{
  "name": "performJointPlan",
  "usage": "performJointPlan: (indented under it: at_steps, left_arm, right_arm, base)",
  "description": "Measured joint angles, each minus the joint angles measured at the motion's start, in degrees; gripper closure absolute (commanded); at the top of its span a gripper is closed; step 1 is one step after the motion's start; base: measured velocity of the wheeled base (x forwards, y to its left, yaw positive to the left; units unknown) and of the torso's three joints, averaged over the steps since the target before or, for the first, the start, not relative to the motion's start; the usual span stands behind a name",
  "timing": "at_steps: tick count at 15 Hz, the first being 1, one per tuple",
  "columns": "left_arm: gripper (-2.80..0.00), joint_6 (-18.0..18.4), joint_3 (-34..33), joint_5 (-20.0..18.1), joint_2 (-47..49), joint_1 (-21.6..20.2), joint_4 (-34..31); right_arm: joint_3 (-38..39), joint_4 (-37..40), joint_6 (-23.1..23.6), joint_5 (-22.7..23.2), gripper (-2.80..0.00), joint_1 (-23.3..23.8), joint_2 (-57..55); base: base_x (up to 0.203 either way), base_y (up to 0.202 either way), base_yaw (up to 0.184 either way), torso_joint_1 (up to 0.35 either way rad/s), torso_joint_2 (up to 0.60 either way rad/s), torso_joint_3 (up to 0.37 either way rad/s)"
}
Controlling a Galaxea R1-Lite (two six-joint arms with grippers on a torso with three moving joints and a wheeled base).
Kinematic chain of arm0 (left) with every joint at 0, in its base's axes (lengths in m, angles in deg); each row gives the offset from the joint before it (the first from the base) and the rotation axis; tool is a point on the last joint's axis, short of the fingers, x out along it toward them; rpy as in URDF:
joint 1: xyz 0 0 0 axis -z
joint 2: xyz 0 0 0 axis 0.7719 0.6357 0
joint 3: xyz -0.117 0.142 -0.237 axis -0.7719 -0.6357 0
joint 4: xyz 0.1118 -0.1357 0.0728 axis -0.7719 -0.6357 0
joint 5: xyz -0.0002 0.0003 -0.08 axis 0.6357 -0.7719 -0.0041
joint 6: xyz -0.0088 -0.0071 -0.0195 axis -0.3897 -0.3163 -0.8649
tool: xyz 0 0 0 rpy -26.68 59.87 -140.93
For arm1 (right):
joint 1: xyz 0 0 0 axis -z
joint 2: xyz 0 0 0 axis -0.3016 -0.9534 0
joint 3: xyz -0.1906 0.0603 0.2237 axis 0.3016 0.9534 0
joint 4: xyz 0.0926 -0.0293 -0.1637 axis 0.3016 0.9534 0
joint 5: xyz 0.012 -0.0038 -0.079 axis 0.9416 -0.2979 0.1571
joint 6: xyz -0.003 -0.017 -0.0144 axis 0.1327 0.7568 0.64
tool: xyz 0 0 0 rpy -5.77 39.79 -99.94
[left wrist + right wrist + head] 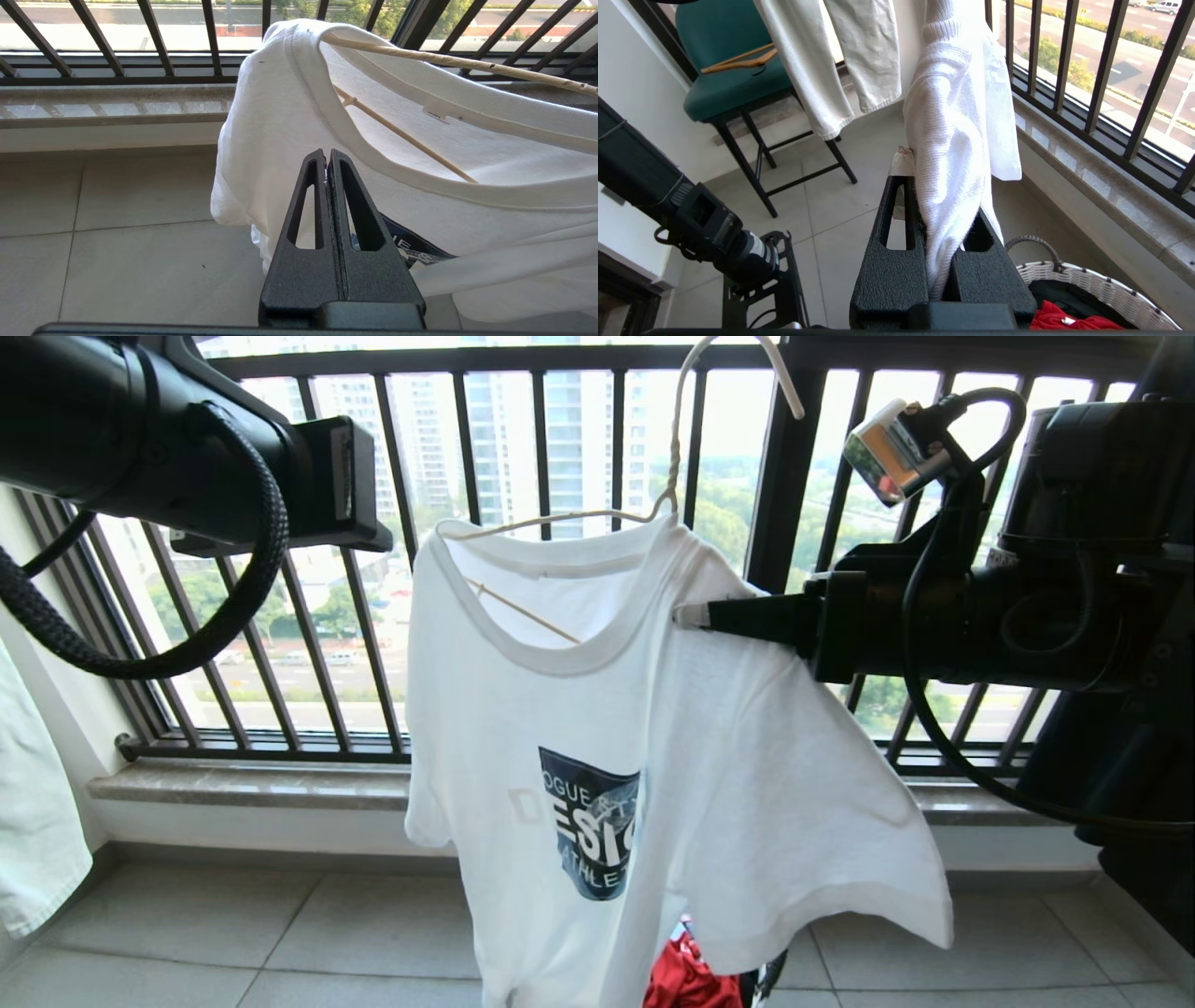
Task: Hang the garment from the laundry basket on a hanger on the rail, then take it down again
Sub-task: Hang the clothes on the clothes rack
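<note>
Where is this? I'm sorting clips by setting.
Likely a high-rise apartment balcony used for drying laundry: black window railing over streets below, tiled floor, a T-shirt on a wire hanger.

Head view facing the window railing [560, 448]; both wrist views close behind fingers, sharing the garment [597, 728].

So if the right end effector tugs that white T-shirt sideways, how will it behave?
Probably floppy: the white cotton T-shirt with navy chest graphic drapes in loose folds from the thin beige wire hanger. Likely light, bunching between the right end effector fingers. The hanger may tilt or swing rather than resist.
</note>
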Motion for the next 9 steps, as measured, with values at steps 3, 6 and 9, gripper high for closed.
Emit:
performJointPlan:
  at_steps: [3, 6, 9]
  left_arm:
    - [0.0, -1.31, 0.27, -0.46, 0.8, -0.12, 0.57]
    - [-2.8, -4.0, 0.29, -1.46, 1.4, -0.11, 0.4]
    - [-2.8, -5.05, 0.29, -2.79, 2.58, -0.27, 0.29]
  right_arm:
    - [-1.79, 4.48, 0.06, 0.0, 0.0, -0.08, 0.09]
    - [-2.57, 5.87, 0.08, 0.0, 0.0, -0.27, 0.09]
    - [-3.67, 8.1, 0.11, 0.07, 0.0, -0.41, 0.06]
  base:
    - [0.0, 0.0, 0.0, 0.0, 0.0, 0.0]
    - [0.0, 0.0, 0.0, 0.0, 0.0, 0.0]
    - [0.0, 0.0, 0.0, 0.0, 0.0, 0.0]
